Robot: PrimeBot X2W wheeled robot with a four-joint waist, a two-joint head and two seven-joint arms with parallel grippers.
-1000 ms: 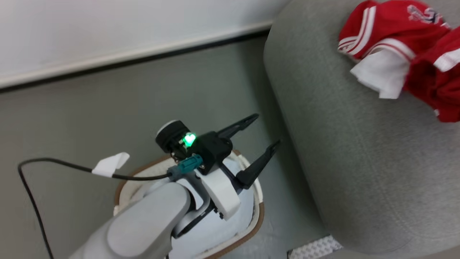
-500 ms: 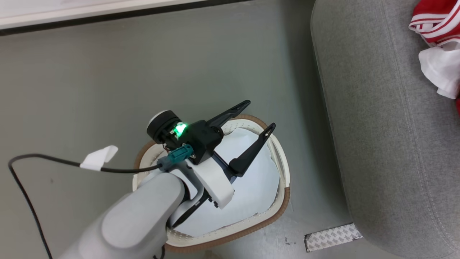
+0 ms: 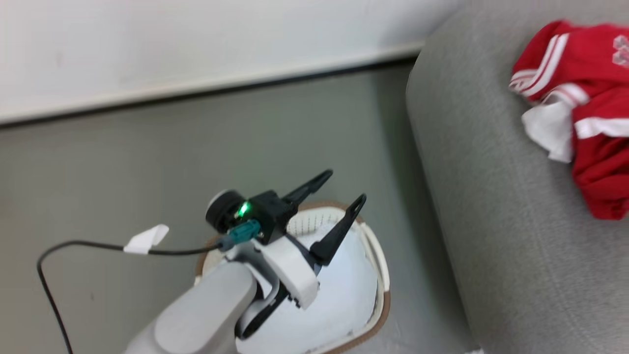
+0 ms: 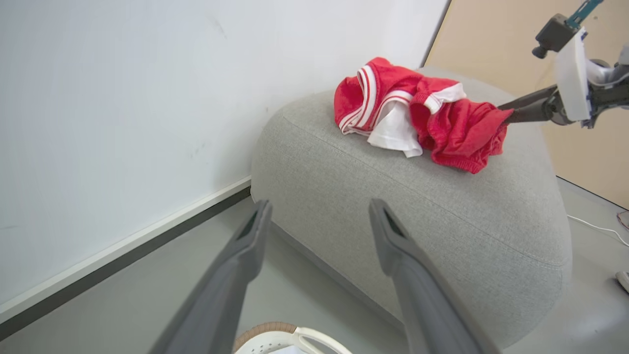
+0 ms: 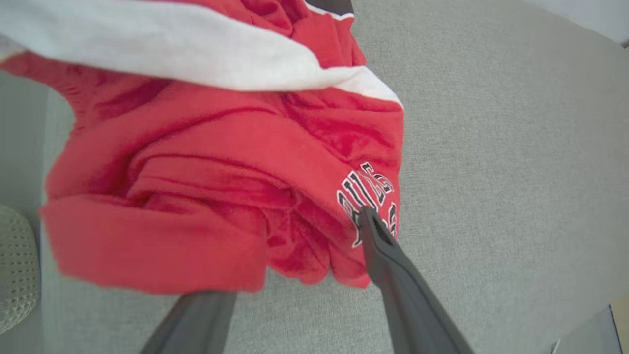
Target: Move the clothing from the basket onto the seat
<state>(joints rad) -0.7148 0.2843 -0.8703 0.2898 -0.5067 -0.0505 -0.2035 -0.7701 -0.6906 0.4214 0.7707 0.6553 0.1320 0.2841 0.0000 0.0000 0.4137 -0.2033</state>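
Editor: Clothing (image 4: 442, 123) first. Where is it?
Photographer: Heaped on top of the grey seat (image 3: 491, 221), near its wall-side edge. It is red with white stripes and a white panel, and a black-and-white print shows on one fold.
Editor: And the right gripper (image 5: 300, 231)?
Photographer: At the heap's edge, fingers spread apart. One fingertip touches the print, and the other is hidden under the red cloth.
Editor: Is it gripping?
Photographer: No. The jaws stand wide, with cloth bunched between them.
Editor: The left gripper (image 3: 344, 187)?
Photographer: Jaws apart, hanging over the basket (image 3: 382, 295), fingers pointing toward the seat.
Editor: The basket?
Photographer: On the floor (image 3: 147, 147), just beside one edge of the seat, white inside with a tan rim.
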